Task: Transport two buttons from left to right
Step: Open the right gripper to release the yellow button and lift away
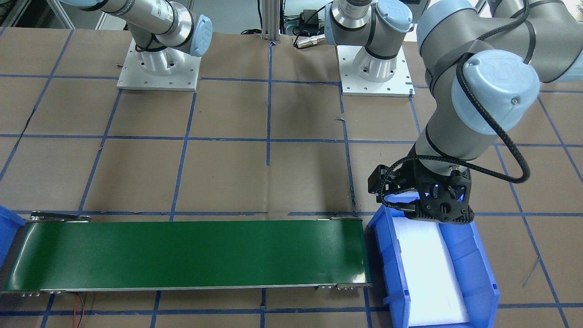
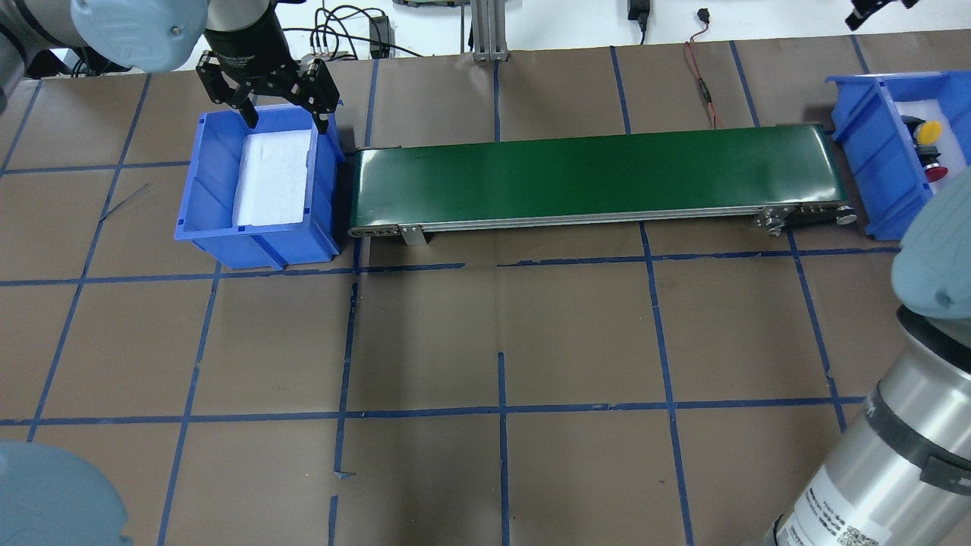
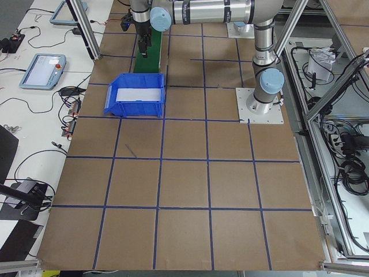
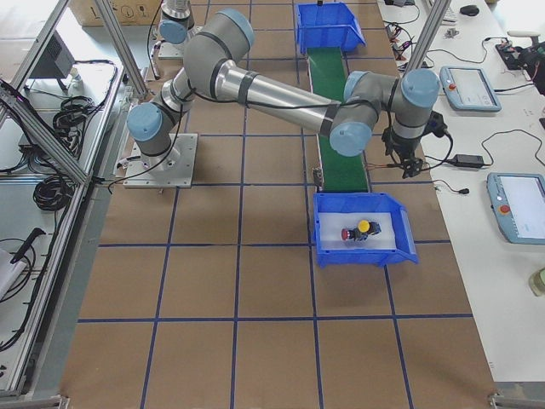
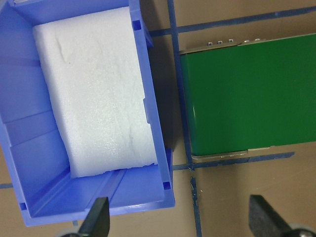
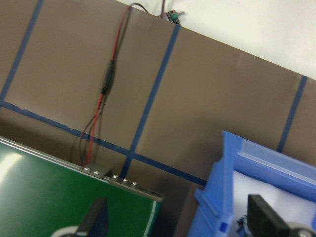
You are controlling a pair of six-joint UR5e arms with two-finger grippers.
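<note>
Sitting in bin (image 4: 402, 245), buttons (image 4: 358, 230) seemingly near spread right pincer (image 6: 180, 220).

Silver-grey arms (image 1: 439, 132), pale-blue joint caps (image 1: 494, 91)

You'll find the table (image 2: 576, 341) covered in matt brown paper, creased in places and crossed by smooth blue tape (image 2: 501, 410). The conveyor belt (image 2: 592, 171) is glossy green and catches the lights, with a bare metal rail (image 2: 576, 220) along its edge. The left bin (image 2: 199, 182) and right bin (image 2: 872, 152) look like hard, faintly shiny blue plastic, each lined with a grainy white foam pad (image 5: 94, 89). The red button (image 2: 936, 173) and yellow button (image 2: 927, 131) have shiny caps. The right arm's tube (image 4: 272, 91) is brushed metal, the joint cap (image 1: 494, 91) is smooth pale-blue plastic, and the cable (image 1: 527, 172) is black braid.
</note>
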